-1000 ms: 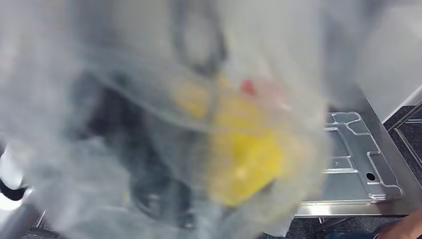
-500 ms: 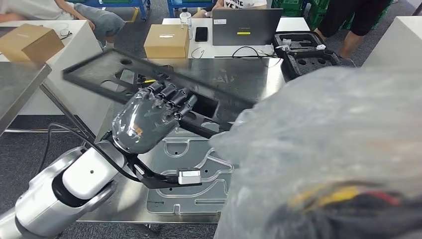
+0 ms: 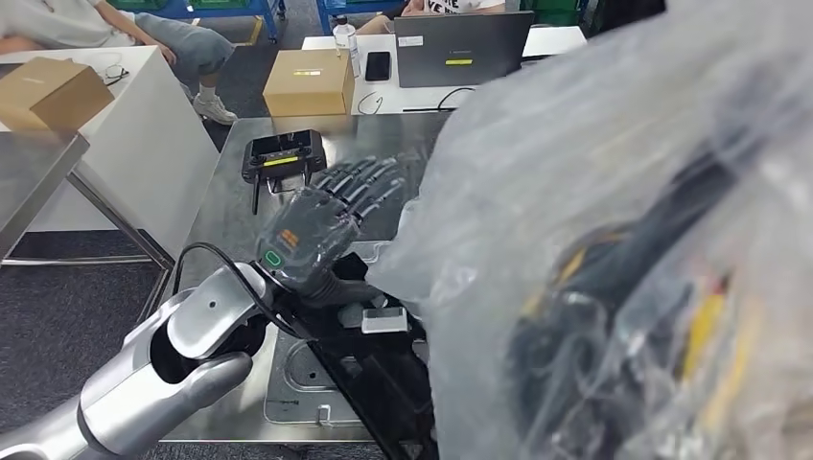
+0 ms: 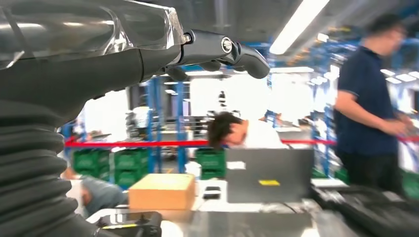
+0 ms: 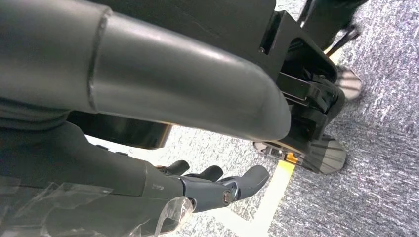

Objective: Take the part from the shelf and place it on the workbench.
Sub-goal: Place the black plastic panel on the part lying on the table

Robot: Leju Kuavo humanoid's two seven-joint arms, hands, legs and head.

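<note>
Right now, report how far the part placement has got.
Not done yet: the black part is still held over the workbench, across a silver plate. In hand: the black part, in the left hand. Left: setting it down; its near end is hidden.

Head view high, looking down at steel workbench [image 3: 225, 206], left wrist view level across it, right wrist view floorward

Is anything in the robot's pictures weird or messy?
Yes. A crinkly clear plastic sheet hangs right in front of the head view, hiding its right side. Also, the long black part is held slanted across the metal workbench, running off its front edge from the left robot hand.
</note>
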